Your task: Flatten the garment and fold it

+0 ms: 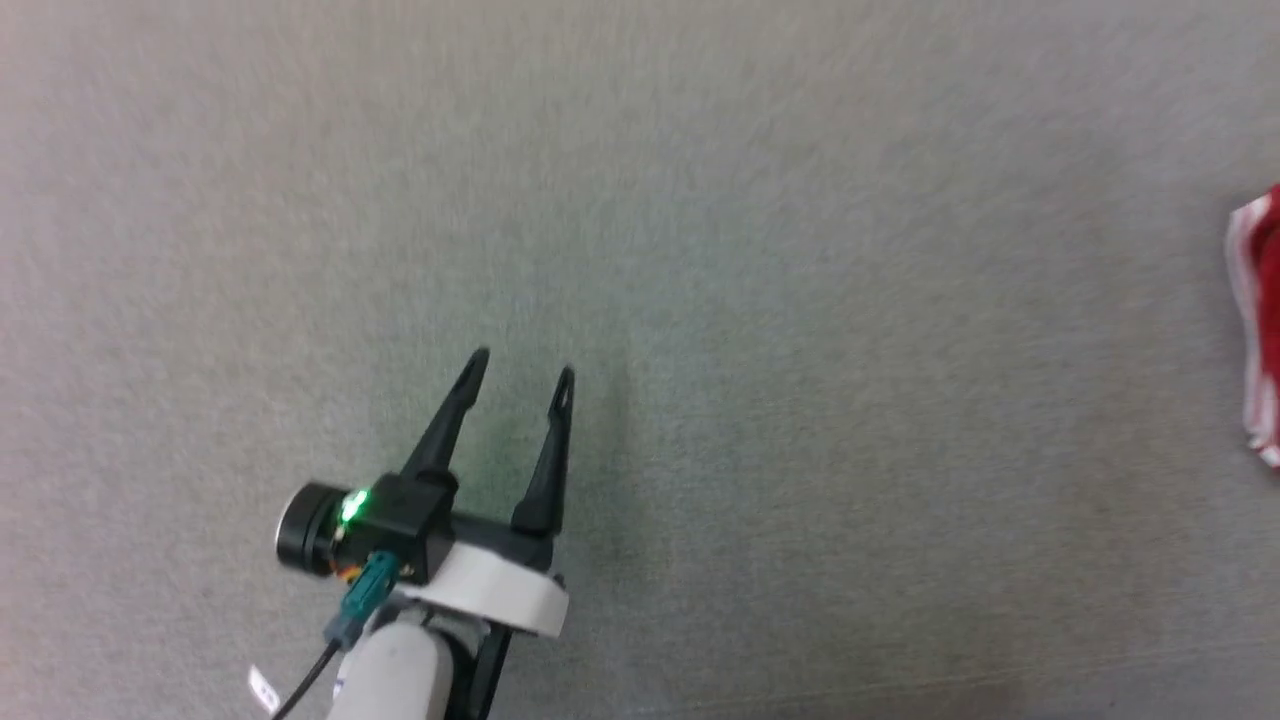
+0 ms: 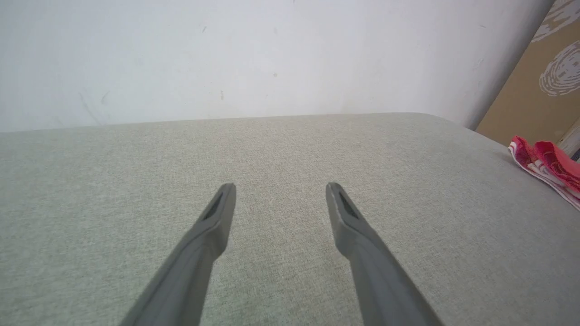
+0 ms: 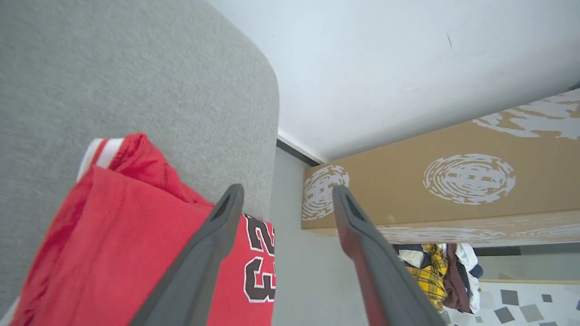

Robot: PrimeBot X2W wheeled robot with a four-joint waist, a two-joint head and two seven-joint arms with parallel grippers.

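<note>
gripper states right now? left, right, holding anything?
Left gripper: open, holding nothing.
Right gripper: open, nothing between its fingers; the garment lies below it, not gripped.

The left gripper (image 1: 521,362) hangs over the near left part of the table (image 1: 800,300), well apart from the garment (image 1: 1262,330), which lies at the table's right edge. A wall (image 2: 272,59) stands behind the table. The right gripper (image 3: 286,188) is above the garment and that edge. Beyond the edge, on the floor (image 3: 290,280), a cardboard box (image 3: 435,181) stands with a heap of clothes (image 3: 437,271) just beside it
</note>
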